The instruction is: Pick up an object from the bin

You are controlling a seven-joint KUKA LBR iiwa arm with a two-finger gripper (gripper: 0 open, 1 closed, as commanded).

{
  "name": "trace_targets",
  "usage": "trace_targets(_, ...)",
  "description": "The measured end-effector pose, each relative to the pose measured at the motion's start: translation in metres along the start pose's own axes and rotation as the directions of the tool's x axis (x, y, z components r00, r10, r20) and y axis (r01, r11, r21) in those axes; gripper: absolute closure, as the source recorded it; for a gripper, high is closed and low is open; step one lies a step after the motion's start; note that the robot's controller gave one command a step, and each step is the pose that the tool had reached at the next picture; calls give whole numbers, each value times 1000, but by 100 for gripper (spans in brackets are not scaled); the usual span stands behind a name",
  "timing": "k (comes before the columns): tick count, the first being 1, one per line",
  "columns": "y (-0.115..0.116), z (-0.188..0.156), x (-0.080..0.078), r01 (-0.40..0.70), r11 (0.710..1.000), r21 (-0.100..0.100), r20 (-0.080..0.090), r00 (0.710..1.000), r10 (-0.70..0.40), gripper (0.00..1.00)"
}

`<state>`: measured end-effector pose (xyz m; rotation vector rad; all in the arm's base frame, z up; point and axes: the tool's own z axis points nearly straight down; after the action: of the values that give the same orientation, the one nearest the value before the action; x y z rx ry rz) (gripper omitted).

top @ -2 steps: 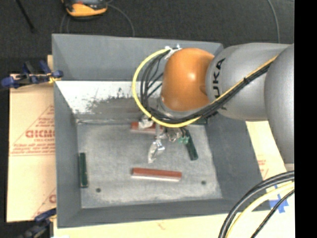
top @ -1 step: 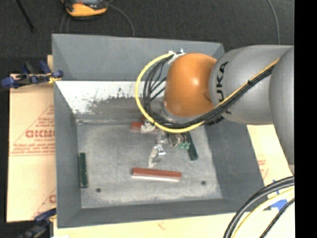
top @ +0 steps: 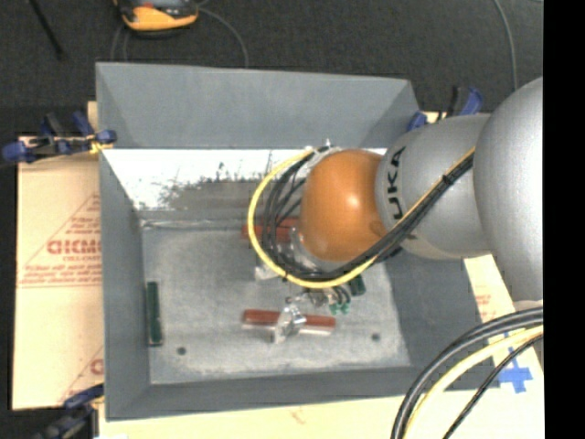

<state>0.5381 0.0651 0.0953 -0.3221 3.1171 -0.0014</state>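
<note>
— Where is the pincer (top: 291,323) just now?

— Low in the bin (top: 123,273), near the front wall, right over the middle of a thin red-brown bar (top: 258,317) lying flat on the floor. Spread or pressed together, I cannot tell; the wrist hides too much.

— Which way does that bar run?

— Its long axis goes left to right as I look down, roughly along the front wall, with one end sticking out on each side of the pincer.

— What might go wrong?

— My guess is that a bar so thin and low could slip out, or swing and drop if it is caught off its middle. A small green thing (top: 345,302) lies just beside it on the right, below the orange cover (top: 338,208), and could get nudged or dragged along. The dark green bar (top: 154,314) by the left wall, lying front to back, is well apart and no bother
</note>
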Motion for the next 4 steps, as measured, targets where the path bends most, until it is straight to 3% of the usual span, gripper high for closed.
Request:
trace_targets(1, -7, 12, 40, 5, 1000, -3, -13, 1000, -6, 100)
trace_targets(2, -7, 12, 40, 5, 1000, -3, -13, 1000, -5, 100)
trace_targets(3, -33, 0, 55, -31, 1000, -3, -7, 1000, 31, 100)
trace_targets(4, -40, -9, 28, -74, 997, -1, -7, 997, 74, 100)
